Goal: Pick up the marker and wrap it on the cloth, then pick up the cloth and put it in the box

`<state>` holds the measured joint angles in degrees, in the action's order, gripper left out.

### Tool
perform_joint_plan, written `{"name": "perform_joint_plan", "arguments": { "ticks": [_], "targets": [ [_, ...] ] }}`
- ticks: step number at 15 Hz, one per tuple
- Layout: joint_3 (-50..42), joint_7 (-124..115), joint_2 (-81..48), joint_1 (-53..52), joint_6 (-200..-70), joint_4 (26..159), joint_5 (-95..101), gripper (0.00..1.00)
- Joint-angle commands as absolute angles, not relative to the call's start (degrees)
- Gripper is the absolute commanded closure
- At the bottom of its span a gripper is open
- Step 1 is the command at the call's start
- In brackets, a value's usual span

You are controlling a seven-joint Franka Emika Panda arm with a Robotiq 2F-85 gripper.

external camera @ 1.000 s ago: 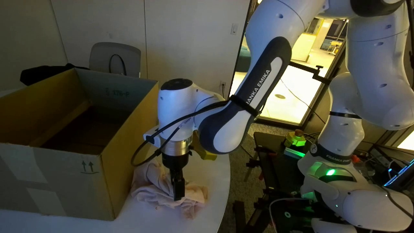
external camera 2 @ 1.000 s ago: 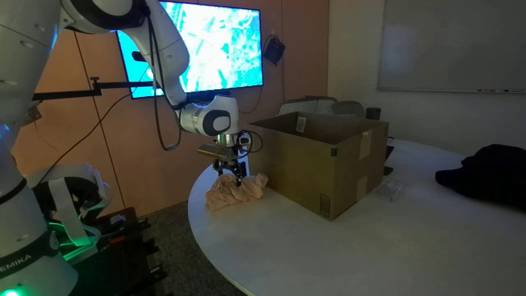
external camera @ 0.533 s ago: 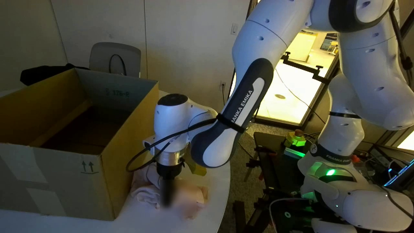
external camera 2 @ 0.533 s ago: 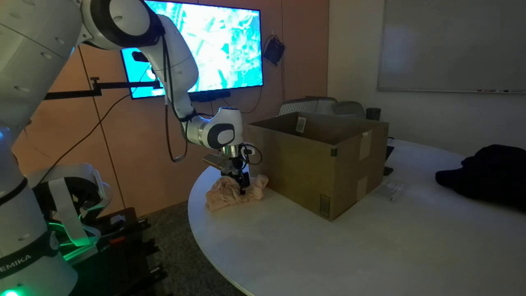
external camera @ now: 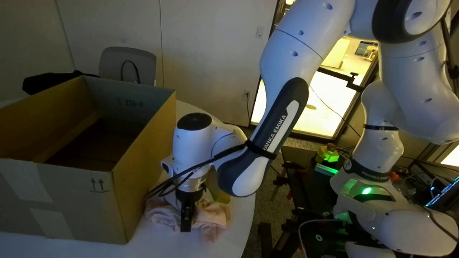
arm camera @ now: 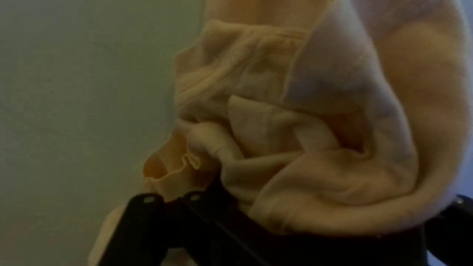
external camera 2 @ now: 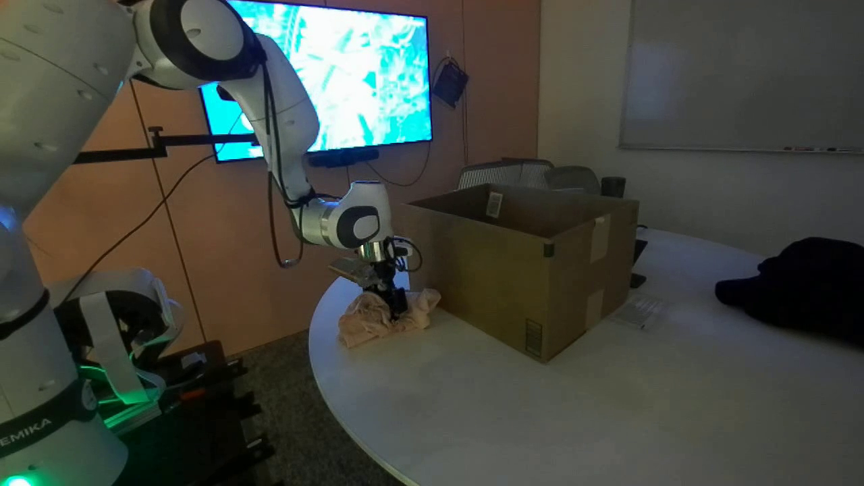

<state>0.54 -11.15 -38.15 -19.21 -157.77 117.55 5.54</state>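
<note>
The pale pink cloth (external camera: 211,219) lies crumpled on the table beside the box (external camera: 71,200), its folds filling much of the wrist view. My gripper (external camera 2: 397,314) points down into this cloth (external camera 2: 364,322) in both exterior views. In the wrist view, dark fingers (arm camera: 142,218) stand wide apart at the lower left and lower right, with cloth (arm camera: 269,125) bunched between them. Fabric covers the fingertips, so contact on both sides is not visible. The marker is hidden or out of view. Inside, the part of the cardboard box that shows holds nothing.
The white round table (external camera 2: 540,418) has its curved edge close by the cloth. Tall walls of the box rise right next to the arm. A black garment (external camera 2: 796,287) and a clear packet (external camera 2: 638,312) lie farther along the tabletop. A chair (external camera: 127,66) stands behind.
My gripper has come down into the cloth and shifted slightly towards the box. Its fingers have sunk among the folds. The cloth has stayed in nearly the same place.
</note>
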Motion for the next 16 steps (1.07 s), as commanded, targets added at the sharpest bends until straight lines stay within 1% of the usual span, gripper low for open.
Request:
{"name": "perform_joint_plan", "arguments": {
  "ticks": [1, 2, 3, 5, 6, 7, 9, 11, 16],
  "targets": [
    [-1.04, -12.86, -36.15, -21.29, -155.05, 119.30, 7.55, 0.59],
    [-1.10, -12.90, -35.46, -21.36, -153.86, 119.57, 7.83, 0.66],
    [-0.86, -12.48, -34.68, -21.04, -152.87, 120.03, 8.01, 0.76],
    [0.01, -11.45, -32.68, -19.88, -150.44, 121.11, 7.73, 0.90],
    [0.26, -11.03, -31.08, -19.34, -149.40, 122.07, 7.66, 0.95],
    [0.31, -10.96, -29.66, -19.04, -148.50, 122.97, 7.70, 0.92],
    [-0.35, -12.16, -25.78, -18.89, -147.05, 125.10, 8.18, 0.94],
    [-0.93, -13.70, -21.56, -18.69, -145.84, 127.05, 8.78, 0.92],
    [-1.61, -19.73, -10.58, -17.45, -142.03, 129.02, 11.72, 0.92]
  ]
}}
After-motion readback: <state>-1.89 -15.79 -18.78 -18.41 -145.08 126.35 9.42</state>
